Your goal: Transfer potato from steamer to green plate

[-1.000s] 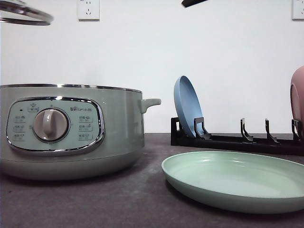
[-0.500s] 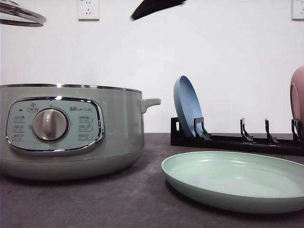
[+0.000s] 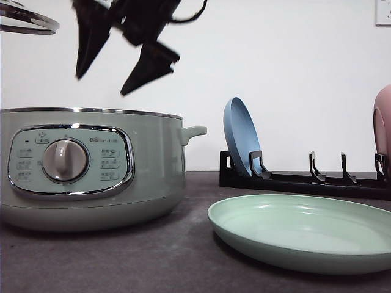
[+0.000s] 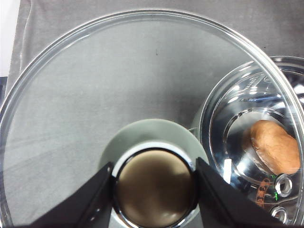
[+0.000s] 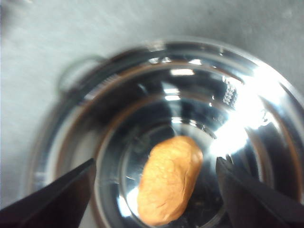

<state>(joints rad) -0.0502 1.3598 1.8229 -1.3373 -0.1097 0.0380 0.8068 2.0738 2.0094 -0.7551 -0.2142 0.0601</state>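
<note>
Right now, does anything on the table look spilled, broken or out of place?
Nothing stands out. The potato lies whole in the steamer, whose glass lid is lifted off, gripped at its knob by the left fingers. The green plate sits flat and bare beside it.

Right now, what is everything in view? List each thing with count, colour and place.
steamer: 1, pale green with chrome rim, left on the table, open.
potato: 1, orange-brown, lying in the steamer's shiny bowl.
glass lid: 1, clear, held up off the steamer by its knob.
green plate: 1, mint green, flat on the table, front right, bare.
blue plate: 1, upright in the rack.
pink plate: 1, at the right edge.
rack: 1, black, behind the green plate.
table: 1, dark grey.
left gripper: shut on the lid knob.
right gripper: open, above the steamer.
</note>
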